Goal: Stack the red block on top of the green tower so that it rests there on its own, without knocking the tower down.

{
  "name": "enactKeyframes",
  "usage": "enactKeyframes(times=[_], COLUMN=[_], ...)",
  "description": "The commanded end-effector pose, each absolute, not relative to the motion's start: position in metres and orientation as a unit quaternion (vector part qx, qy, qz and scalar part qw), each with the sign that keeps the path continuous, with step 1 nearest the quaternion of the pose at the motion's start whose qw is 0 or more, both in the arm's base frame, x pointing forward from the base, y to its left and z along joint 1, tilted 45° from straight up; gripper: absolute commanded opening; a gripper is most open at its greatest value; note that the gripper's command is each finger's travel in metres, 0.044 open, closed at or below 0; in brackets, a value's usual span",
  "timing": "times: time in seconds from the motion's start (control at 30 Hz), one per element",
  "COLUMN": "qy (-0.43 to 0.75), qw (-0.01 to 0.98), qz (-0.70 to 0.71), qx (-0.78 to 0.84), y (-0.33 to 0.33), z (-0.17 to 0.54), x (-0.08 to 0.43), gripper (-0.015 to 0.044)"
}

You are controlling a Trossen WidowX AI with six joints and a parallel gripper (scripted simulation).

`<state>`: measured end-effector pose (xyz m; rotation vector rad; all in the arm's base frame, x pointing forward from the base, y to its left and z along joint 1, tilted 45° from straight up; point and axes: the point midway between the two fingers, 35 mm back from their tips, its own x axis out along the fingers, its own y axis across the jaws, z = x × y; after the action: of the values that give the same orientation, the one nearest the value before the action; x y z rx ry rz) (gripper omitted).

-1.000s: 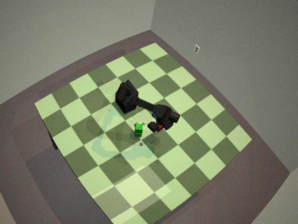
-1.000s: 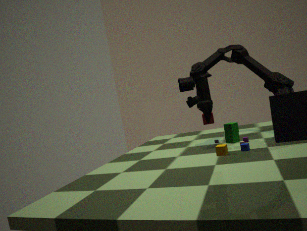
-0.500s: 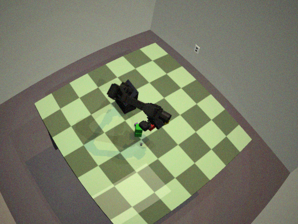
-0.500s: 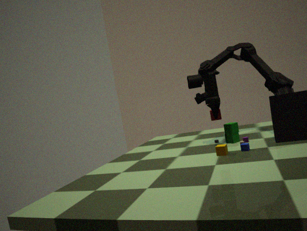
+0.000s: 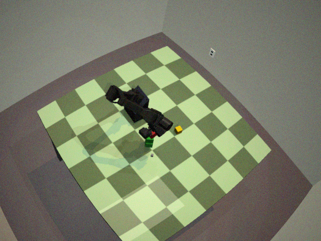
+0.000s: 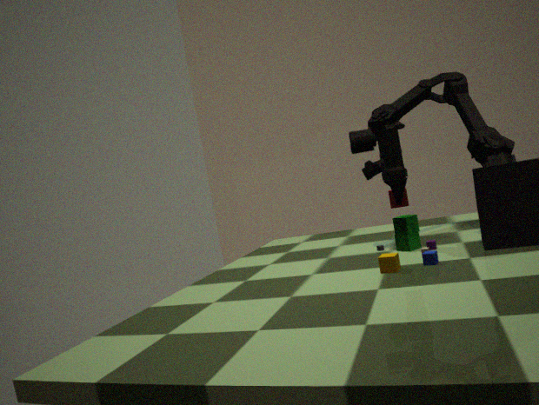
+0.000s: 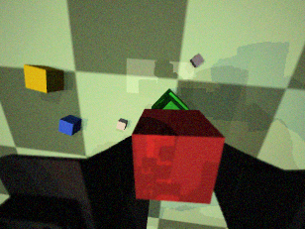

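The red block [image 5: 152,134] [image 6: 404,198] [image 7: 178,168] is held between the fingers of my gripper [image 6: 398,199] [image 7: 170,136], which is shut on it. The green tower [image 5: 149,142] [image 6: 406,233] [image 7: 169,100] stands upright on the checkered table. In the exterior view the red block hangs above the tower, slightly left of its middle, with a gap between them. In the wrist view the red block hides most of the tower; only a green corner shows beyond the block's far edge.
A yellow cube [image 5: 178,130] [image 6: 389,262] [image 7: 44,78] and a smaller blue cube [image 6: 429,257] [image 7: 70,125] lie near the tower. A small purple cube [image 6: 430,244], a tiny grey cube [image 5: 151,155] [image 6: 380,248] [image 7: 197,60] and a tiny pale cube [image 7: 122,124] also lie around it.
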<state>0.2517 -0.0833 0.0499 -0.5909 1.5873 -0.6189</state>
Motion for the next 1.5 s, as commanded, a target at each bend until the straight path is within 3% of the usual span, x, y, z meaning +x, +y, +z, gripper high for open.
enactKeyframes(times=[0.0, 1.47], qy=[0.692, 0.692], qw=[0.617, 0.617], qz=[-0.269, -0.270], qx=[-0.260, -0.260], y=[-0.087, -0.106], z=[0.051, 0.031], x=[0.243, 0.241], gripper=[0.0000, 0.0000])
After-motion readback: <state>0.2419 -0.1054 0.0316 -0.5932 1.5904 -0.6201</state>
